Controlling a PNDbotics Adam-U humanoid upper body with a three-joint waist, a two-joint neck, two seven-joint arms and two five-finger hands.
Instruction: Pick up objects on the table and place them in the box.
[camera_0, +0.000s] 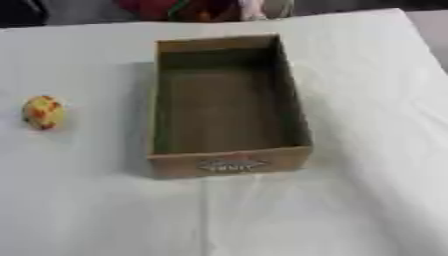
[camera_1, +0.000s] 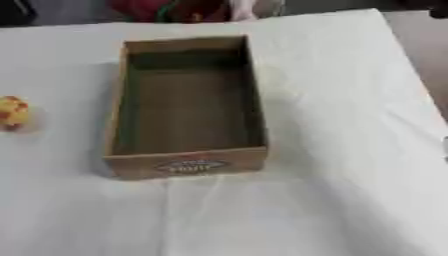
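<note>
Nothing is sitting inside the cardboard box (camera_0: 227, 107) yet; its brown floor is showing bare from wall to wall, so you are looking at the task with every placement left to do. One small rounded object (camera_0: 42, 112), yellow with red-orange blotches, is lying on the white-covered bench (camera_0: 350, 200) well to the left of the box, apart from it. It may be a toy or a piece of fruit, though the view is too soft to say which. No other loose object is showing on the bench.

Neither robot hand is appearing in either view, so you cannot tell whether their fingers are apart or together.

On the box's near wall an oval label (camera_0: 232, 165) is showing, with pale lettering too blurred to read.
</note>
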